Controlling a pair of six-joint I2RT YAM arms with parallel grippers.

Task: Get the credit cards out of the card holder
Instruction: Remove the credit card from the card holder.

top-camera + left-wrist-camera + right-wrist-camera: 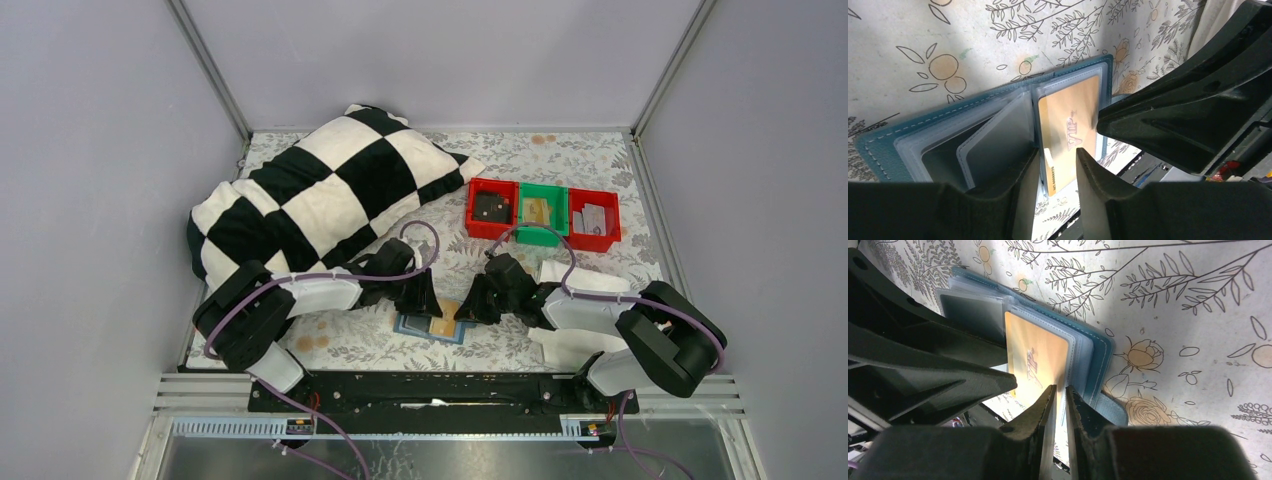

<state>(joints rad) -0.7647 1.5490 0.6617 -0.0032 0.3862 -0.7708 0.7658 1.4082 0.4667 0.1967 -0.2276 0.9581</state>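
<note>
The teal-blue card holder (412, 326) lies open on the flowered table just ahead of the arm bases, its clear sleeves fanned up (878, 145) (1103, 355). A gold card (1068, 125) (1035, 360) printed "VIP" sits in the right-hand sleeve, its near end lying within the holder's edge. My left gripper (425, 305) (1057, 152) is open, its fingers straddling the card's near left part. My right gripper (470, 308) (1060, 388) is closed to a thin slit on the sleeve edge beside the card. The snap tab (1110, 407) lies to its right.
A black-and-white checked pillow (320, 190) fills the back left. A red bin (492, 208), a green bin (541, 212) and another red bin (594, 218) stand in a row at the back right. White sheets (560, 345) lie under the right arm. Both grippers nearly touch.
</note>
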